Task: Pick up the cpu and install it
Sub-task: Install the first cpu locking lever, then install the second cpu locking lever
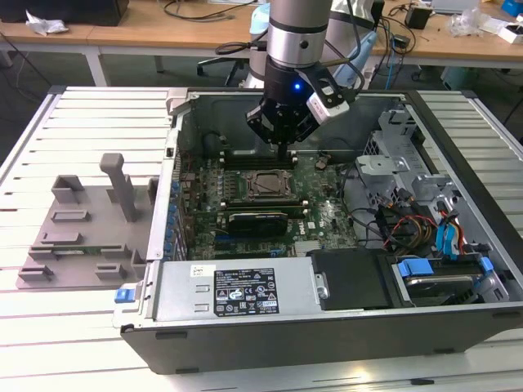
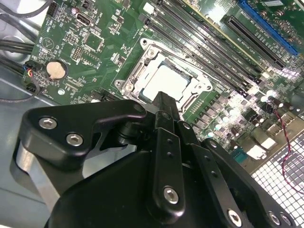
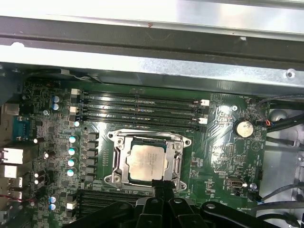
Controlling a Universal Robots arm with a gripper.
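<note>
A slatted white surface (image 1: 49,310) is seen carrying an open computer case (image 1: 327,327) below the jaws, and a grey plastic tray (image 1: 90,233) well apart from them.

The small square silvery-grey metal cpu (image 3: 148,163) has a smooth, faintly brushed top plate that catches the light. Around it, the bare steel socket frame (image 3: 118,164) gleams. The green motherboard (image 3: 218,142) looks glossy, like lacquered fibreglass. The black gripper (image 2: 161,107) seems matt, perhaps anodised metal. The grey fixture tray (image 1: 86,233) is dull plastic on a pale slatted table (image 1: 49,318).
</note>
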